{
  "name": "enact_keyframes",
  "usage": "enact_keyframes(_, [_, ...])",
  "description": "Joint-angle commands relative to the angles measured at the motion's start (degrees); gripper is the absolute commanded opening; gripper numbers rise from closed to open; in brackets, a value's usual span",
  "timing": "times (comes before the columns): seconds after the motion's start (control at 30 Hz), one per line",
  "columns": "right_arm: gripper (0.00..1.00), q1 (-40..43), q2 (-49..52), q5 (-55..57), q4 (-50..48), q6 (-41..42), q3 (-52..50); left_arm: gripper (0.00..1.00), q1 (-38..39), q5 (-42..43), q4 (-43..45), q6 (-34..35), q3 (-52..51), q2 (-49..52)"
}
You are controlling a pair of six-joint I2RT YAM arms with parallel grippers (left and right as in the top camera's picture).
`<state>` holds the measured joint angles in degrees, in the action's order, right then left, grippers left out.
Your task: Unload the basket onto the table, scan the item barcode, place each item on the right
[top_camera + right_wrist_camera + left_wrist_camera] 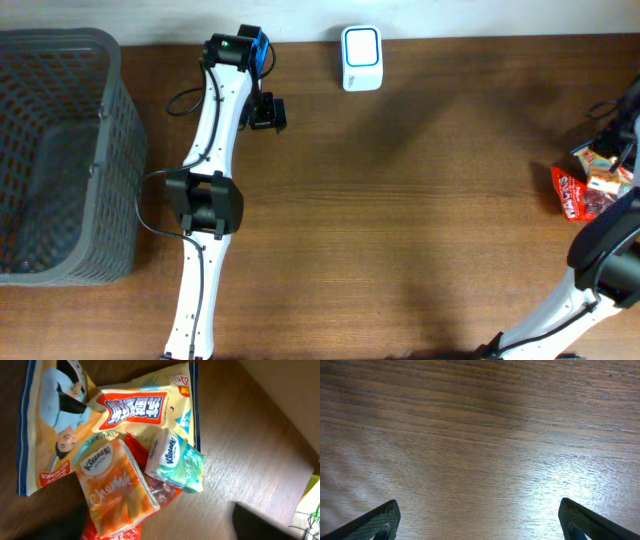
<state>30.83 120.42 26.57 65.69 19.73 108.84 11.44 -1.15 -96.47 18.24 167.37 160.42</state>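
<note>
Two arms are set at a wooden table (pixel 420 200), and both pincers are spread apart with nothing clamped in either. The left gripper (pixel 268 112) is held over bare wood near the far edge, beside the white scanner (pixel 361 58) but apart from it. The scanner itself is placed right at the far edge. In the left wrist view the fingers (pixel 380 522) are seen only at the two lower corners, with nothing but wood grain between them.

A grey basket (pixel 60 150) is stood at the left edge, and the left arm is stretched along just beside it. From that arm across to the right side, a broad stretch of bare wood is left open.

The items to be scanned are heaped at the right edge of the table, well apart from the scanner. The right gripper (pixel 157 510) is hung over this heap, its fingers (pixel 265 520) shown as dark blurred shapes at either lower corner. A large snack bag (pixel 50 420) is laid flat at the bottom of the heap. An orange tissue pack (pixel 112 487) and a green tissue pack (pixel 177 462) are rested on it side by side, touching. A red packet (pixel 115 532) is partly covered by both packs. The table's edge is seen close behind the heap.
</note>
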Motion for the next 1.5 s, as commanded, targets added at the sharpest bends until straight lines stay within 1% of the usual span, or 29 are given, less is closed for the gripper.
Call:
enact_keyframes(0.0, [0.98, -0.3, -5.4, -2.7, 0.2, 2.4, 0.1, 0.99, -0.3, -0.8, -0.1, 0.2, 1.1, -0.3])
enact_keyframes(0.1, [0.98, -0.4, -15.2, -9.0, 1.2, 4.8, 0.1, 0.99, -0.3, -0.8, -0.1, 0.2, 1.1, -0.3])
enact_keyframes(0.23, [0.99, -0.8, -30.0, -20.5, 9.6, 4.6, -0.2, 0.99, -0.3, -0.8, -0.1, 0.2, 1.1, -0.3])
enact_keyframes(0.27, [0.98, -1.5, -33.1, -22.9, 11.5, 3.1, -0.8, 0.99, -0.3, -0.8, -0.1, 0.2, 1.1, -0.3])
enact_keyframes(0.3, [0.98, -3.5, -37.5, -25.4, 13.6, -0.3, -2.9, 0.99, -0.3, -0.8, -0.1, 0.2, 1.1, -0.3])
enact_keyframes(0.37, [0.98, -7.0, -44.0, -26.0, 14.6, -2.2, -7.8, 0.99, -0.3, -0.8, -0.1, 0.2, 1.1, -0.3])
enact_keyframes(0.43, [0.98, -12.4, -55.3, -26.3, 13.0, -2.1, -17.7, 0.99, -0.3, -0.8, -0.1, 0.2, 1.1, -0.3])
enact_keyframes(0.5, [0.98, -15.3, -64.0, -27.8, 12.7, 0.0, -24.9, 0.99, -0.3, -0.8, -0.1, 0.2, 1.1, -0.3])
enact_keyframes(0.53, [0.98, -16.6, -71.3, -31.8, 16.6, 0.7, -30.1, 0.99, -0.3, -0.8, -0.1, 0.2, 1.1, -0.3])
enact_keyframes(0.63, [0.98, -16.6, -77.3, -32.2, 22.2, 0.7, -32.8, 0.99, -0.3, -0.8, -0.1, 0.2, 1.1, -0.3])
enact_keyframes(0.7, [0.98, -16.6, -79.9, -32.2, 25.5, 0.7, -32.8, 0.99, -0.3, -0.8, -0.1, 0.2, 1.1, -0.3])
enact_keyframes(0.93, [0.99, -16.7, -80.5, -33.2, 27.1, 0.4, -32.9, 0.99, -0.3, -0.8, -0.1, 0.2, 1.1, -0.3])
enact_keyframes(1.0, [0.98, -18.9, -80.6, -34.3, 25.2, 0.4, -33.1, 0.99, -0.3, -0.8, -0.1, 0.2, 1.1, -0.3])
enact_keyframes(1.03, [0.98, -21.0, -81.2, -34.1, 22.5, -0.2, -33.5, 0.99, -0.3, -0.8, -0.1, 0.2, 1.1, -0.3])
enact_keyframes(1.07, [0.98, -24.2, -83.1, -33.4, 18.9, -1.6, -34.6, 0.99, -0.3, -0.8, -0.1, 0.2, 1.1, -0.3])
enact_keyframes(1.17, [0.98, -28.3, -89.4, -33.4, 12.2, -2.4, -40.2, 0.99, -0.3, -0.8, -0.1, 0.2, 1.1, -0.3])
enact_keyframes(1.23, [0.98, -28.5, -97.0, -33.4, 5.6, -2.4, -47.8, 0.99, -0.3, -0.8, -0.1, 0.2, 1.1, -0.3])
enact_keyframes(1.27, [0.98, -28.5, -98.9, -33.4, 3.8, -2.4, -50.0, 0.99, -0.3, -0.8, -0.1, 0.2, 1.1, -0.3])
enact_keyframes(1.37, [0.98, -28.7, -110.8, -33.5, -7.3, -2.4, -63.8, 0.99, -0.3, -0.8, -0.1, 0.2, 1.1, -0.3])
enact_keyframes(1.47, [0.98, -29.8, -118.7, -33.4, -17.0, -2.4, -73.9, 0.99, -0.3, -0.8, -0.1, 0.2, 1.1, -0.3])
